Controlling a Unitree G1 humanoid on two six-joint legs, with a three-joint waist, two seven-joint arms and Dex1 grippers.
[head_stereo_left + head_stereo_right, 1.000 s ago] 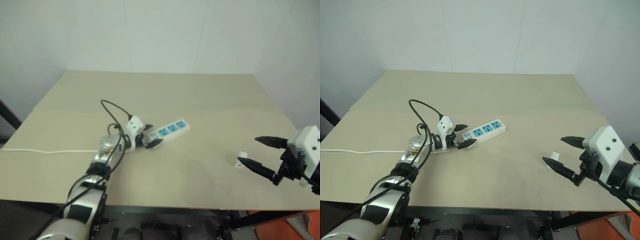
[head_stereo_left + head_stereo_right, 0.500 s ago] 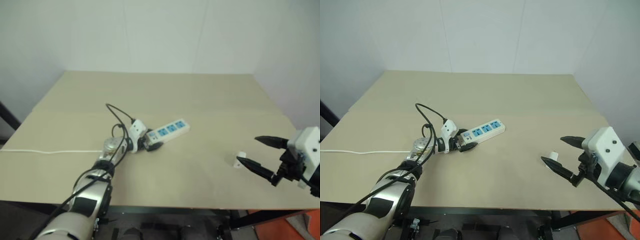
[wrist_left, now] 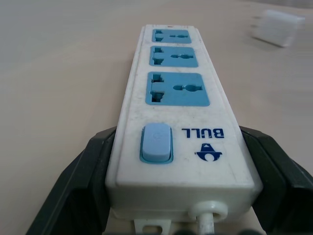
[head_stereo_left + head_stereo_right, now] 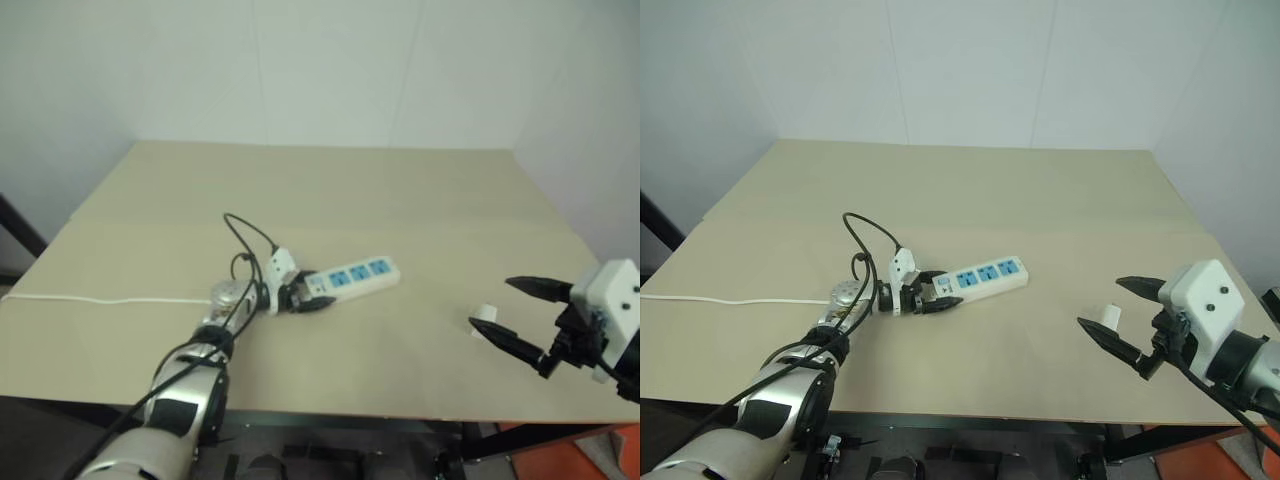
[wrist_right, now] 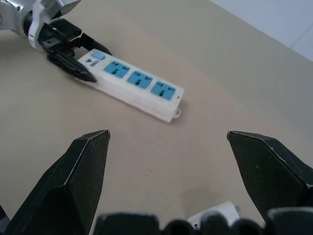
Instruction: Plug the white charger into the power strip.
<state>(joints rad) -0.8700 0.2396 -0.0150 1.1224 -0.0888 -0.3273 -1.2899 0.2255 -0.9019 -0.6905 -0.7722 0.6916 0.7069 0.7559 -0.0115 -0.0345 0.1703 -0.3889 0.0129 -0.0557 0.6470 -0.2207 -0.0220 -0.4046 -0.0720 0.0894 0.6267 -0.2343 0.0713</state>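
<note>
Left wrist view: power strip (image 3: 178, 127) lies flat on the table (image 4: 1040, 190), its switch end clamped between the two black fingers of the left gripper (image 4: 930, 303); cord exits back toward the wrist, three blue sockets run away from it. White charger (image 4: 1108, 318) rests on the table well apart from the strip, just ahead of the right gripper (image 4: 1112, 314), roughly between its fingertips but not touched. Right jaws stand fully spread and empty, hovering above the table.

Handling, judged: charger looks small, light, rigid, smooth plastic, so likely to slip or tip if pinched off-centre. Best taken across its two flat sides, mid-body, prongs left clear; prong direction cannot be made out. Strip is stiff and light; the end grip should steady it against insertion force, though it may pivot about the clamped end.
</note>
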